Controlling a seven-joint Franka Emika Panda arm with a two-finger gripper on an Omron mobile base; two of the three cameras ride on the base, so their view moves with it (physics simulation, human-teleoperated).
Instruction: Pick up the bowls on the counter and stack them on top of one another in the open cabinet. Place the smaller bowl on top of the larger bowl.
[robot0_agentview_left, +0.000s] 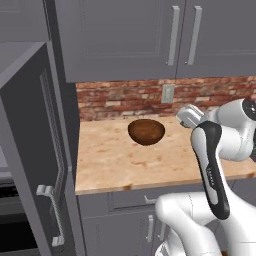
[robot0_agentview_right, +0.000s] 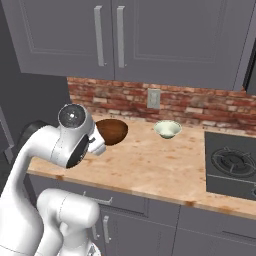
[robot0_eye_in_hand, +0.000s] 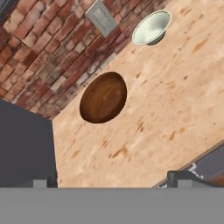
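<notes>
The brown bowl (robot0_agentview_left: 146, 131) sits upright on the counter (robot0_agentview_left: 120, 162), toward the back, near the brick backsplash (robot0_agentview_left: 120, 97) and not far from the counter's left end by the tall cabinet; in the right base view the brown bowl (robot0_agentview_right: 112, 131) is partly hidden behind the arm's wrist. The pale bowl (robot0_agentview_right: 167, 129) stands upright on the same counter (robot0_agentview_right: 160, 167), to the right of the brown one and apart from it, just below the wall outlet (robot0_agentview_right: 153, 98); a black stovetop (robot0_agentview_right: 231, 162) lies further right, set into the counter. From the hand view both bowls appear open side up, the brown bowl (robot0_eye_in_hand: 103, 97) near the middle and the pale bowl (robot0_eye_in_hand: 152, 27) beyond it, beside the outlet (robot0_eye_in_hand: 101, 17) on the bricks. The gripper (robot0_eye_in_hand: 111, 180) hangs above the counter with its two fingertips (robot0_eye_in_hand: 186, 177) spread as wide as they go and nothing between them; it touches neither bowl. The tall cabinet's grey door (robot0_agentview_left: 37, 170) stands open at the left, its metal handle (robot0_agentview_left: 52, 215) facing the robot; grey twin-door cabinets (robot0_agentview_right: 125, 35) hang above the backsplash.
</notes>
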